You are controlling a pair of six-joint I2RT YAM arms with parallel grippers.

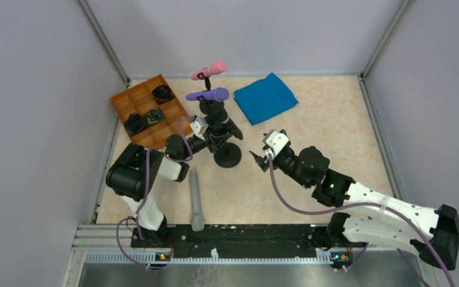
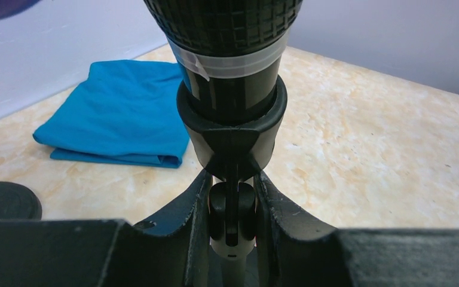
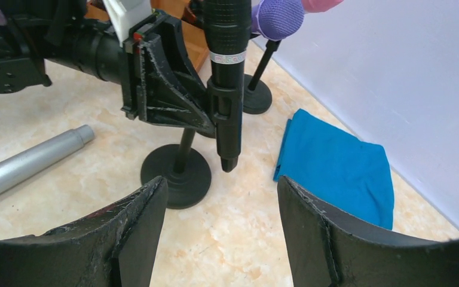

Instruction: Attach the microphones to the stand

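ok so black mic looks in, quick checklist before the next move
1. Black mic slanted in the clip: ok.
2. Left gripper shut on the clip's joint: ok.
3. Right gripper open and empty: ok.
4. Pink mic and purple mic mounted: ok.
5. Silver mic mounted: not ok, it lies on the table.
6. Spare clip for it: cannot tell.
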